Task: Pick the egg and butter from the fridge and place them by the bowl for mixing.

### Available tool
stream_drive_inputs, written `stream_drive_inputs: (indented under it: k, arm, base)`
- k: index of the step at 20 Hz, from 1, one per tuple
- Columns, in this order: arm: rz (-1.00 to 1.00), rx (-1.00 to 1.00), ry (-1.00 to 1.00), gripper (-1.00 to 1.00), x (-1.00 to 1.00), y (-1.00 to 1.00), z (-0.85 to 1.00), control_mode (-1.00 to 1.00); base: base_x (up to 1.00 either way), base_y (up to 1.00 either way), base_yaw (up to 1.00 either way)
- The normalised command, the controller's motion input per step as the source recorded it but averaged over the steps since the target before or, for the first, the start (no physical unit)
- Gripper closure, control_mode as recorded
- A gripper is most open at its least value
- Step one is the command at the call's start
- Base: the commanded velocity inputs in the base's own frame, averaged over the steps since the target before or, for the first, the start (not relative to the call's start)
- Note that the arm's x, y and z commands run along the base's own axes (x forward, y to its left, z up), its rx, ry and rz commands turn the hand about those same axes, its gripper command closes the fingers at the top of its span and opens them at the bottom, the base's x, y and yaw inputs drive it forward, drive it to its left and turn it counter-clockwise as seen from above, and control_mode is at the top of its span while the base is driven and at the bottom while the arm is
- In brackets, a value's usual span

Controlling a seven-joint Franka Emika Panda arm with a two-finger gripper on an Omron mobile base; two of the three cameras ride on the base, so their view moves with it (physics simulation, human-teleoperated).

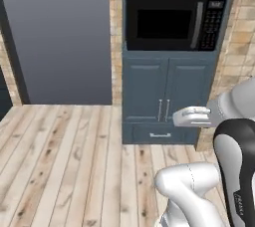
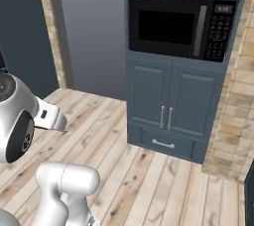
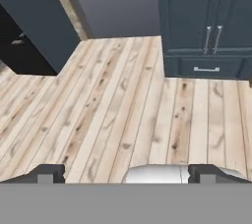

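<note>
The egg, the butter and the bowl are out of view. In the hand view my gripper (image 3: 128, 174) is open: its two dark fingertips (image 3: 49, 173) stand wide apart with nothing between them, and it looks down over a bare wooden floor (image 3: 113, 115). In the left base view the white arm (image 1: 194, 117) reaches left at about the height of the cabinet handles, well short of the cabinet.
Ahead stands a dark blue cabinet column (image 1: 167, 91) with two doors, a drawer (image 1: 159, 134) and a black microwave (image 1: 174, 23) above. A grey wall (image 1: 60, 37) and brick trim (image 1: 116, 37) lie to its left. A dark blue and black unit (image 3: 27, 31) stands at the left.
</note>
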Motion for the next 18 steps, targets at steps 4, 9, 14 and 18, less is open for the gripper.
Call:
stream_drive_inputs:
  k: [4, 9, 14, 18]
  arm:
    - [0.00, 0.00, 0.00, -1.00, 0.00, 0.00, 0.00, 1.00]
    - [0.00, 0.00, 0.00, -1.00, 0.00, 0.00, 0.00, 1.00]
    - [0.00, 0.00, 0.00, -1.00, 0.00, 0.00, 0.00, 1.00]
    - [0.00, 0.00, 0.00, -1.00, 0.00, 0.00, 0.00, 1.00]
  base:
    - [0.99, 0.70, 0.38]
    - [0.79, 0.86, 0.39]
    - [0.57, 0.99, 0.24]
    - [0.32, 1.00, 0.02]
